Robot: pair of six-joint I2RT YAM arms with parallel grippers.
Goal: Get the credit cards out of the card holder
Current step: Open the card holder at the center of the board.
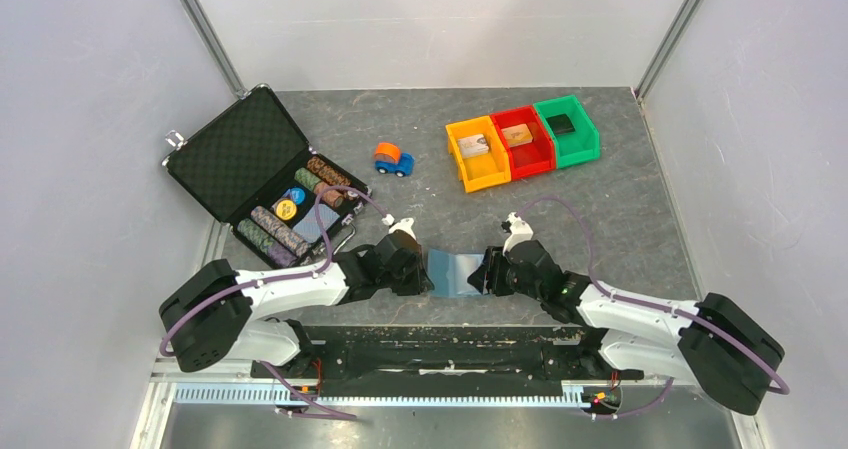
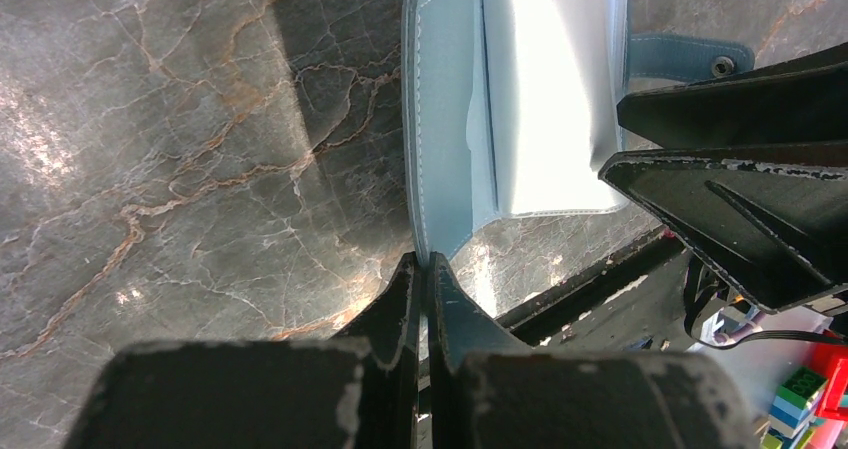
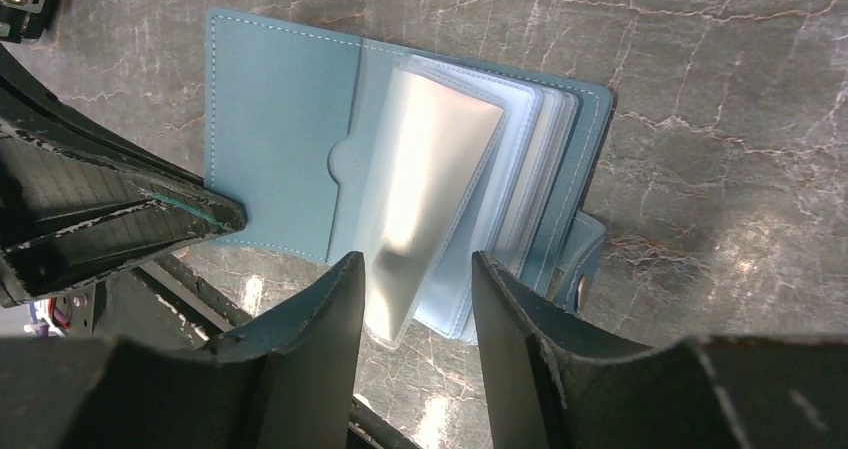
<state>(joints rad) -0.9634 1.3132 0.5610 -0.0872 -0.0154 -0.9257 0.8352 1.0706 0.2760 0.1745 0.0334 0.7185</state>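
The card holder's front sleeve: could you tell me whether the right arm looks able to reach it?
Probably yes: the card holder lies open, its cover pinched by the left gripper, and the right gripper holds open jaws either side of the front sleeve, nothing between.

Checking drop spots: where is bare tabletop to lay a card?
Free: grey stone tabletop between blue-and-orange toy car and open light-blue card holder; also right of it, toward orange, red, green bins. Crowded: left gripper and right gripper flank the holder; black chip case at left.
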